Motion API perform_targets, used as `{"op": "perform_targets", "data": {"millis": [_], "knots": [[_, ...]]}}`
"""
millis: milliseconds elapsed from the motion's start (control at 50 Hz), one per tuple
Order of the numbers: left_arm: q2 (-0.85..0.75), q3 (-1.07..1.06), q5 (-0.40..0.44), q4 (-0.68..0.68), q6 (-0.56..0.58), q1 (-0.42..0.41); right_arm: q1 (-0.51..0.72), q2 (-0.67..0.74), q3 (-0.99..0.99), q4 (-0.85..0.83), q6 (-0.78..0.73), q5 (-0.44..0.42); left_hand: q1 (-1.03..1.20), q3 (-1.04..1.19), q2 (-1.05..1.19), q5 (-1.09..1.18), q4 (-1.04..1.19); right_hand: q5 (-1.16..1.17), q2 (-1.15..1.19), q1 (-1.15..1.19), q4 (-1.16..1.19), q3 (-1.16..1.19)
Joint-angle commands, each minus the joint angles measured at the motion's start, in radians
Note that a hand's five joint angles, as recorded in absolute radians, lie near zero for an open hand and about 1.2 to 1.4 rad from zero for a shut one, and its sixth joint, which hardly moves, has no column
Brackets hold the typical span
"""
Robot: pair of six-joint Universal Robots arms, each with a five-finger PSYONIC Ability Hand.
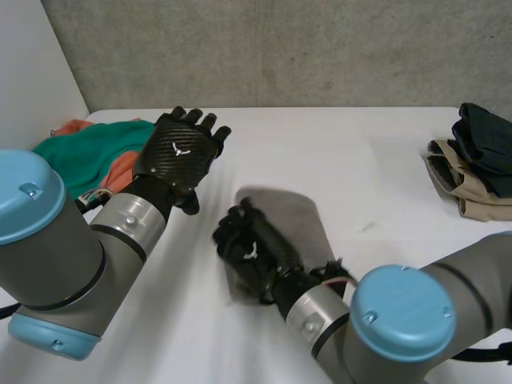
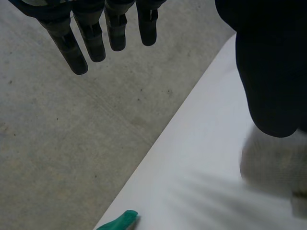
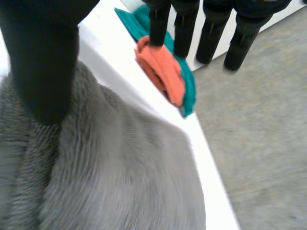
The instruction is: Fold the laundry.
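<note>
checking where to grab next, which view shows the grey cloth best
Head view: the grey cloth shows its outline on the table, with the right hand over one side. The right wrist view gives its weave up close beneath the thumb; the left wrist view, a pale grey patch.

The left hand (image 1: 182,152) is raised, fingers (image 2: 72,48) straight and slightly spread; the right hand (image 1: 250,250) lies lower, its fingers (image 3: 211,33) extended

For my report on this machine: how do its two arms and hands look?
The left arm and right arm are thick grey tubes with light-blue round caps and silver wrist rings. The left hand and right hand are black, each with a small white mark; the left one's back shows a carbon-weave pattern. The fingers are black and segmented.
</note>
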Motion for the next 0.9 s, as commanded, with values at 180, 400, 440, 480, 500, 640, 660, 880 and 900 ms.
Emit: {"op": "perform_targets", "data": {"millis": [180, 400, 440, 480, 500, 640, 660, 880, 900], "knots": [[-0.122, 0.166, -0.006, -0.055, -0.309, -0.070, -0.330, -0.208, -0.038, 0.280, 0.683, 0.016, 0.020, 0.000, 0.007, -0.011, 0.009, -0.172, -0.177, -0.157, -0.194, -0.193], [-0.400, 0.337, -0.088, -0.197, -0.400, -0.167, -0.370, -0.006, -0.236, 0.497, 0.729, -0.035, 0.037, 0.017, 0.025, 0.007, 0.027, -0.172, -0.177, -0.157, -0.194, -0.193], [-0.434, 0.344, -0.154, -0.222, -0.392, -0.178, -0.369, 0.027, -0.268, 0.522, 0.729, -0.040, 0.037, 0.017, 0.025, 0.007, 0.027, -0.172, -0.177, -0.157, -0.194, -0.193], [-0.449, 0.342, -0.193, -0.239, -0.386, -0.182, -0.367, 0.082, -0.305, 0.557, 0.729, -0.062, 0.034, 0.014, 0.022, 0.004, 0.024, -0.172, -0.177, -0.157, -0.194, -0.193], [-0.454, 0.341, -0.208, -0.245, -0.381, -0.184, -0.369, 0.102, -0.317, 0.568, 0.726, -0.072, 0.034, 0.014, 0.022, 0.004, 0.024, -0.172, -0.177, -0.157, -0.194, -0.193], [-0.469, 0.316, -0.239, -0.332, -0.287, -0.182, -0.369, 0.214, -0.383, 0.654, 0.597, -0.067, 0.026, 0.005, 0.013, -0.005, 0.015, -0.172, -0.177, -0.157, -0.194, -0.193], [-0.466, 0.316, -0.239, -0.338, -0.276, -0.181, -0.369, 0.211, -0.389, 0.665, 0.553, -0.049, 0.026, 0.005, 0.013, -0.005, 0.015, -0.172, -0.177, -0.157, -0.194, -0.193], [-0.285, 0.304, -0.196, -0.317, -0.230, -0.187, -0.356, 0.023, -0.287, 0.567, 0.462, 0.056, 0.011, -0.009, -0.002, -0.019, 0.001, -0.165, -0.170, -0.150, -0.186, -0.186], [-0.264, 0.305, -0.181, -0.308, -0.231, -0.184, -0.343, -0.023, -0.241, 0.530, 0.462, 0.057, 0.008, -0.012, -0.005, -0.022, -0.002, -0.171, -0.176, -0.156, -0.192, -0.192]]}}
